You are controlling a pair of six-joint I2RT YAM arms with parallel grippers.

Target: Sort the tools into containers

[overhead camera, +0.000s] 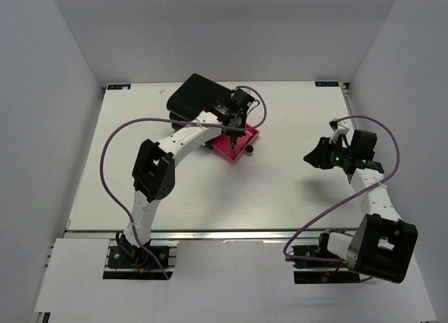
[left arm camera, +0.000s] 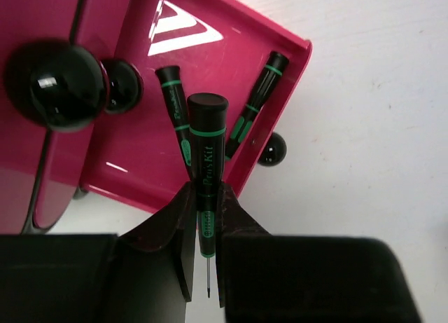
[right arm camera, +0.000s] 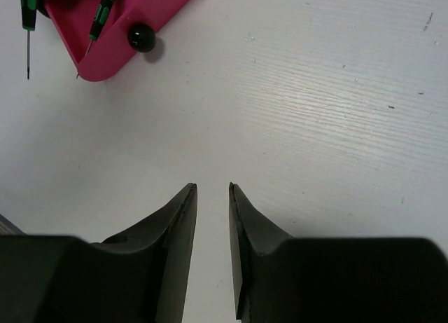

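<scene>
Pinches thin black green-banded precision screwdriver (left arm camera: pixel 207 137) by its narrow lower handle in left gripper (left arm camera: pixel 207 218); likely light, stiff, slippery; right gripper (right arm camera: pixel 212 197) parted, empty.

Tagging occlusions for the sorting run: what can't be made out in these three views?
Left wrist: tip type of the screwdriver in the left hand, too small; contents of the other drawers, only fronts show, cut by the left edge.
Top view: inside of the open drawer, hidden by the left hand.
Right wrist: most of that drawer, cut by the top edge.
</scene>
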